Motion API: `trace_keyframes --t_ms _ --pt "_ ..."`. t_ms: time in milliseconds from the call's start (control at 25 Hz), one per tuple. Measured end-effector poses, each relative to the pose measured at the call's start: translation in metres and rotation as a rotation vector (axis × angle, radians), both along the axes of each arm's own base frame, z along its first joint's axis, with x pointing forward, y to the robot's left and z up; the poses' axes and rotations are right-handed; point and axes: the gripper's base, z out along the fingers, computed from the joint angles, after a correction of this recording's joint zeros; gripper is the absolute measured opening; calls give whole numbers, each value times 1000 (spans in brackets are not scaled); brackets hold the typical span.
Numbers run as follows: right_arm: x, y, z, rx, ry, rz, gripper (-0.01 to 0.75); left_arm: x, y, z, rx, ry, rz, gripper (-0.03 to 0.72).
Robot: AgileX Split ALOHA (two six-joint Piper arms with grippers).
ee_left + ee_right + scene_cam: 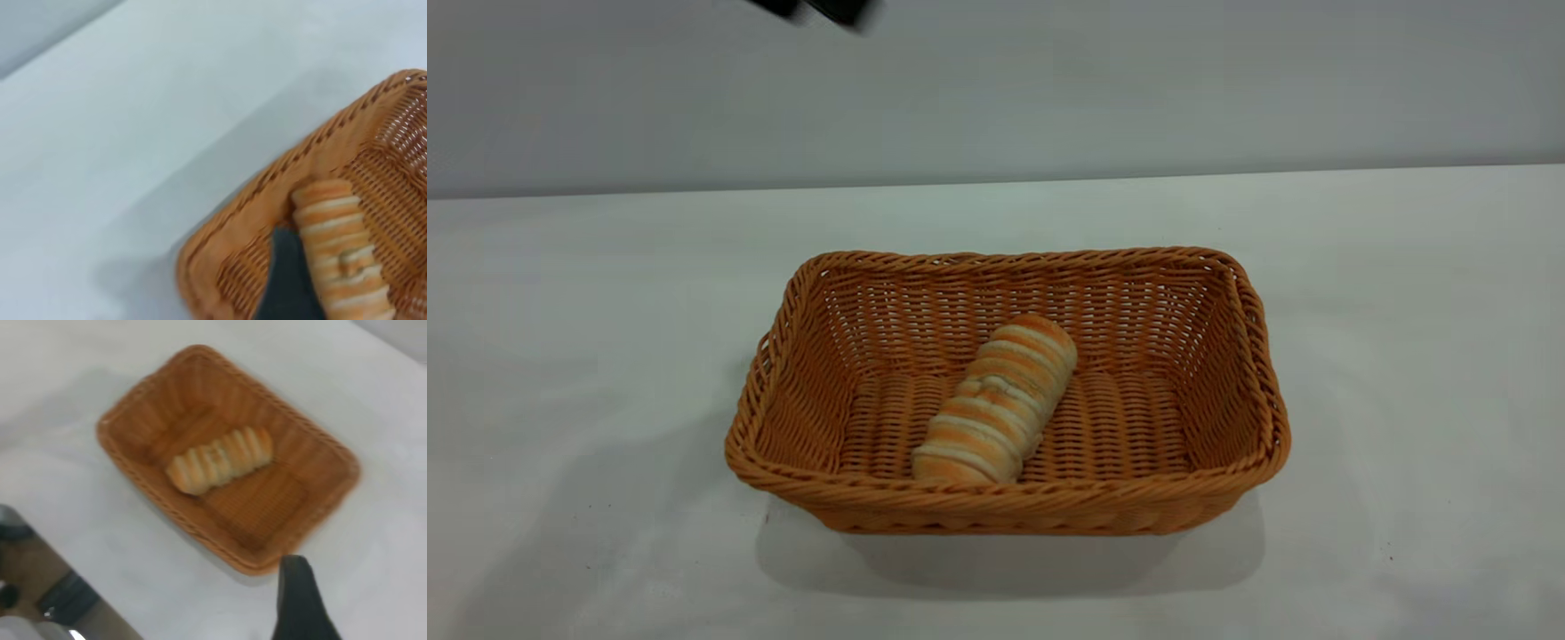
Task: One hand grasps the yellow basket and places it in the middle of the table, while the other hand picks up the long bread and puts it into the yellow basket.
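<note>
The yellow basket (1009, 498) stands on the white table (587, 356) near its middle. The long bread (996, 400) lies slantwise on the basket's floor, one end against the near wall. My left gripper (818, 9) hangs high above the basket's far left, only its dark tip showing at the top edge. In the left wrist view one black finger (287, 280) shows beside the bread (337, 253), apart from it, the gripper open and empty. My right gripper is out of the exterior view. Its one visible finger (298, 600) hangs above the table beside the basket (133, 467), open and empty.
A grey wall (1138, 80) rises behind the table's far edge. In the right wrist view the table's edge and dark gear below it (40, 593) show at one corner. Bare tabletop lies on all sides of the basket.
</note>
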Motion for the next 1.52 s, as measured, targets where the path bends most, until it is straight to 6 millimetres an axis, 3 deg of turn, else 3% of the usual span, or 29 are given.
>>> trace_keyframes --t_ms 200,360,600,760,1160,1360,1520 --pt "-21 -12 7 -31 -9 -66 508 -23 44 38 -13 29 41 571" --pt "-41 -20 12 -33 -13 -94 508 -45 67 61 -16 59 56 571" --pt "-78 -33 17 -29 -35 -132 508 -88 79 89 -6 105 6 571" --pt "-97 -41 -2 -29 -24 -177 508 -123 79 101 -1 96 -15 571" --pt "-128 -51 -72 -15 56 -232 508 -235 84 91 17 29 35 571" --pt "-144 -55 -95 -3 41 -238 508 -291 97 79 55 -39 219 571" --pt "-154 -58 -107 8 14 -245 508 -322 108 59 91 -90 347 571"
